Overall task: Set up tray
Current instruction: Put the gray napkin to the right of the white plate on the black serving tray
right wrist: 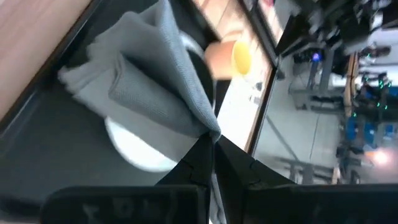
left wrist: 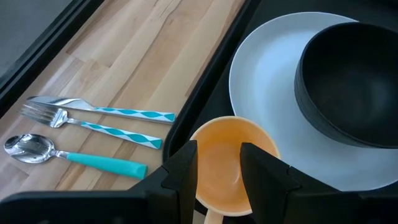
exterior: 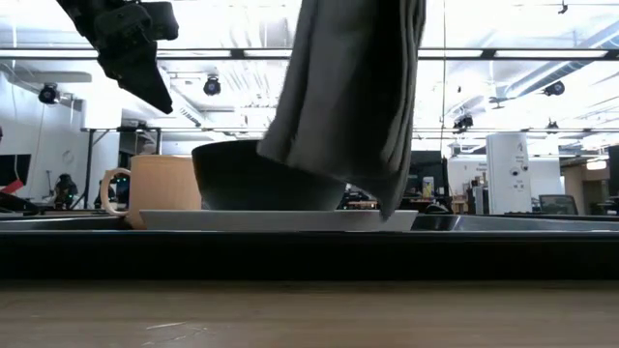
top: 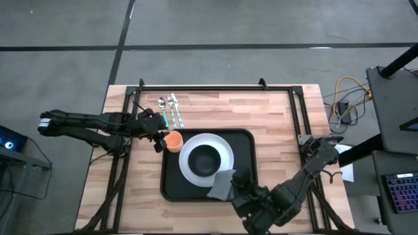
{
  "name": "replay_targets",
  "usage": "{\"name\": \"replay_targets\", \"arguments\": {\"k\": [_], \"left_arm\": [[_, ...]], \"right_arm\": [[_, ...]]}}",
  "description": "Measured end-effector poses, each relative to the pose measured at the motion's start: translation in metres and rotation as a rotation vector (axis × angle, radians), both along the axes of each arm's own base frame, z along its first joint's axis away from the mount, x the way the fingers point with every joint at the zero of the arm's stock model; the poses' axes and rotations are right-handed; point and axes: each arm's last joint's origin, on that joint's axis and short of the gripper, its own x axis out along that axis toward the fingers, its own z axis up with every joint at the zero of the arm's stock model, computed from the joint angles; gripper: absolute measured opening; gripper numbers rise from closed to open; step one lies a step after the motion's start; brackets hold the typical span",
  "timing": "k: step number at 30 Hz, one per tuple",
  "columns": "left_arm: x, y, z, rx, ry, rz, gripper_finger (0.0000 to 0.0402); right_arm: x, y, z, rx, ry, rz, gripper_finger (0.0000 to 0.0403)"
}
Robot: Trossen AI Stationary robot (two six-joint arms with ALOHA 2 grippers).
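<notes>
tray set-up, mid-task. the tray (top: 245,147) lies at the centre of the table (top: 274,111), nearer its front edge. on it rests a white plate (top: 224,151), and in the plate sits a black bowl (top: 204,159), which looks empty. an orange cup (top: 173,141) stands at the tray's left rim, just beside the plate; the left wrist view shows nothing inside it.

right gripper (right wrist: 212,155): clenched on a corner of the grey napkin (right wrist: 146,87), which hangs in loose folds above the near right part of the tray, its lower edge overlapping the plate's rim in the high view. the step in hand appears to be placing the napkin. the next move calls for carrying it clear of the plate and bowl, lowering it until the cloth lies flat, and only then letting go, since a hanging fold could drape into the bowl.

left gripper (left wrist: 217,168): over the cup at the tray's left edge, its fingers (left wrist: 181,171) part open in the air above the cup's rim, not touching it.

still outside the tray, on the bare wood behind its left corner: a knife (left wrist: 99,107), a fork (left wrist: 87,123) and a spoon (left wrist: 68,154), all with teal handles, lying side by side. these look like the remaining items to bring in.
</notes>
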Motion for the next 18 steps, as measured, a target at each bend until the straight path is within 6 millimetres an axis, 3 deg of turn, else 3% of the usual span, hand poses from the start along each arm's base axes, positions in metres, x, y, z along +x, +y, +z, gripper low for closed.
{"name": "replay_targets", "arguments": {"k": [6,12,18], "left_arm": [[0.001,0.000,-0.002,0.000,0.009,0.000,0.0102],[0.001,0.000,-0.002,-0.005,0.002,0.006,0.0102],[0.002,0.000,-0.001,-0.007,-0.008,0.009,0.0102]], "right_arm": [[-0.032,0.012,-0.031,-0.038,0.012,-0.070,0.0008],[-0.066,0.007,-0.066,-0.014,0.010,-0.176,0.0008],[-0.081,-0.006,-0.063,0.032,-0.032,-0.246,0.0008]]}}
